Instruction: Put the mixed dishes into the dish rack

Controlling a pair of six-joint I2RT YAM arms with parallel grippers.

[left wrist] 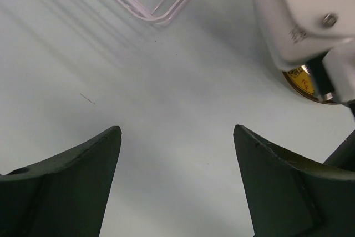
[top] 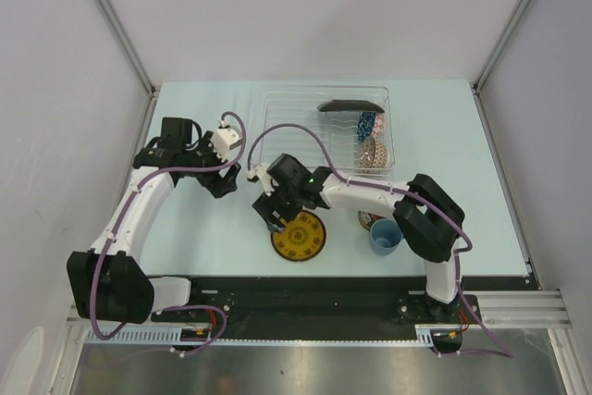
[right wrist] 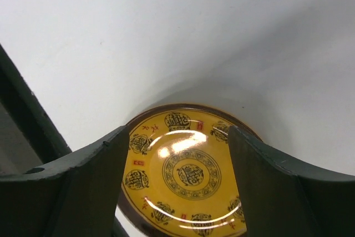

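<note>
Note yellow plate (top: 298,236) flat, near side of dish rack (top: 389,136). Your right gripper (right wrist: 176,132) wide open, empty, poised over it; left gripper (left wrist: 176,132) open, empty. Likely glazed, slippery, brittle: pinch raised rim.

White arms (top: 139,210); purple cables (top: 296,127); black joints (top: 427,219); black grippers (left wrist: 177,128).

The only writing is on the yellow plate (right wrist: 188,176): black seal-style characters in round medallions ring its centre, with small red characters between them near the rim. All are too stylised and small to be read as words.
</note>
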